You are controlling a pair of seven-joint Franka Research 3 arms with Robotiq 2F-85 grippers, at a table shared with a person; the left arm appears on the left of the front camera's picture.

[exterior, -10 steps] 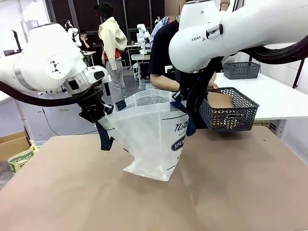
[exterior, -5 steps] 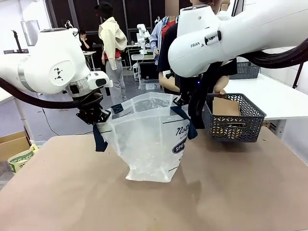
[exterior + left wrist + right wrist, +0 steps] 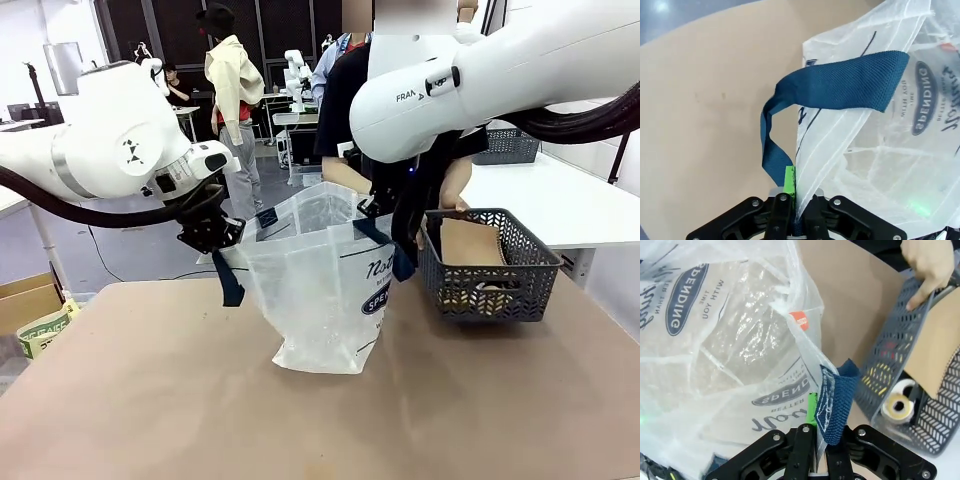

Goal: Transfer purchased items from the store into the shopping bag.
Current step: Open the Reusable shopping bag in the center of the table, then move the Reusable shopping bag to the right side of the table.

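Note:
The shopping bag (image 3: pixel 320 290) stands open on the brown table, stretched between my two grippers. My left gripper (image 3: pixel 215 235) is shut on the bag's rim beside a navy strap (image 3: pixel 840 87); its green pad (image 3: pixel 789 180) presses the plastic. My right gripper (image 3: pixel 400 235) is shut on the opposite rim, at the other strap (image 3: pixel 837 400). The store (image 3: pixel 490 270), a dark grey basket, sits right of the bag, and a person's hand (image 3: pixel 925 265) holds its rim. In it are a brown paper packet (image 3: pixel 470 245) and a white and yellow roll (image 3: pixel 900 402).
A second grey basket (image 3: pixel 505 145) sits on a white table (image 3: pixel 580 210) at the back right. A cardboard box (image 3: pixel 25 300) and a green-printed packet (image 3: pixel 40 335) lie off the table's left edge. The person stands behind the bag.
My left gripper and the bag's left side have shifted a little to the right. The person has brought the basket down and closer, beside the bag.

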